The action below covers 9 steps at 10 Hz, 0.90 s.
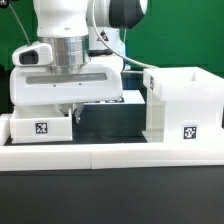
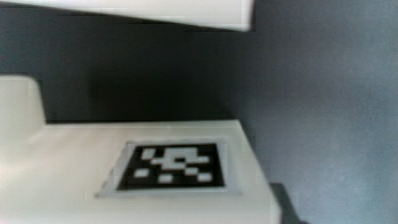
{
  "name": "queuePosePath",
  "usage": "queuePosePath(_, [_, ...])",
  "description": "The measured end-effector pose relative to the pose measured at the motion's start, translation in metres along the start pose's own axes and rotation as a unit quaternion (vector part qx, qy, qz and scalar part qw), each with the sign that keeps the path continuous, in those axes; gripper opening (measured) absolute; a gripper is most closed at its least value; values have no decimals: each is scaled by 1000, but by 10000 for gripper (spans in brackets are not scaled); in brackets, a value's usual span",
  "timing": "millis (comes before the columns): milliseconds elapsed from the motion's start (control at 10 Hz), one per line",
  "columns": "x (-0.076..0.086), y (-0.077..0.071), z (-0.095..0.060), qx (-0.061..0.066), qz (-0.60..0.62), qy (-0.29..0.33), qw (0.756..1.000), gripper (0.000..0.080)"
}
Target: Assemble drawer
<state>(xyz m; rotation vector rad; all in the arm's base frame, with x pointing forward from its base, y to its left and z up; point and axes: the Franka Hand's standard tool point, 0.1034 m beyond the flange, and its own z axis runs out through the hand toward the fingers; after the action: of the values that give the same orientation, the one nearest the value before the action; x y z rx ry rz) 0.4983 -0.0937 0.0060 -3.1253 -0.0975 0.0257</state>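
Nearest you runs the low white rail [image 1: 120,153]. Behind it, to the exterior view's left of the box-shaped shell [image 1: 180,100], sits a small tray [image 1: 40,125]. Your gripper [image 1: 72,108] holds that tray by its wall, its jaws nearly shut.

Drawer shell [image 1: 181,100]: right of centre, I see it upright and tagged.
Small tray [image 1: 40,127]: lower left, with the gripper [image 1: 70,107] closed on it.

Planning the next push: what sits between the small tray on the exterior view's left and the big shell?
In the exterior view, only bare dark table separates the small tray from the shell.
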Motion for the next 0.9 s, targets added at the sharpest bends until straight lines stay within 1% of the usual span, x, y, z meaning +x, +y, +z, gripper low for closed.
queuePosePath(400, [1, -1, -1, 0, -2, -1, 1000, 41])
queuePosePath(700, [15, -19, -25, -1, -25, 18, 1000, 41])
queuePosePath(800, [19, -25, -33, 1, -49, 16, 999, 41])
queuePosePath(900, [21, -28, -38, 7, -77, 10, 997, 41])
